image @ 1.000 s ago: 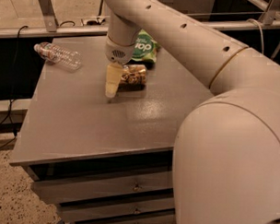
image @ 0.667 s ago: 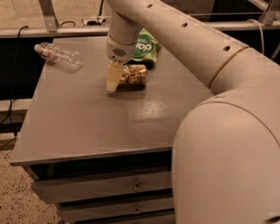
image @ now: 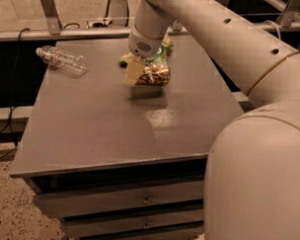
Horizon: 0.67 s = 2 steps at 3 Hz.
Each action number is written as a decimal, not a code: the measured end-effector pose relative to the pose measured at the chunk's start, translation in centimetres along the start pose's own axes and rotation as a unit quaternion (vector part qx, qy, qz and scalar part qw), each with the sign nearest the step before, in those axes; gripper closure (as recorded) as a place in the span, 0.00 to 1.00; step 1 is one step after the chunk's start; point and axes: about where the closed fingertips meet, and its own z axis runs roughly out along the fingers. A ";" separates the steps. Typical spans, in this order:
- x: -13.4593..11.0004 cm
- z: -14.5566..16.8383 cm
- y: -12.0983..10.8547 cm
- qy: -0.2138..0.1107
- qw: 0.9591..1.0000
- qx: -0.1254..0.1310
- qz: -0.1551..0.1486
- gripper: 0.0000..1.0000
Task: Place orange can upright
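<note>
Tool point(image: 143, 75) holding orange can point(image: 157, 76) above table point(image: 90, 132); bag point(image: 166, 47) just behind, bottle point(image: 62, 60) left.

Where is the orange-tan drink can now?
In the camera view, the small orange-tan metal drink can lies sideways in the pincer over the far middle of the grey table, in front of the green snack bag, right of the clear plastic bottle.

Hand point(image: 143, 75) holds orange can point(image: 156, 76) above table point(image: 110, 130), bottle point(image: 62, 60) left.
</note>
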 end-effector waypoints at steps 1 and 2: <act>1.6 -3.1 -1.2 -0.086 0.996 0.002 0.018 1.00; 3.5 -6.1 -2.0 -0.205 0.978 -0.010 0.038 1.00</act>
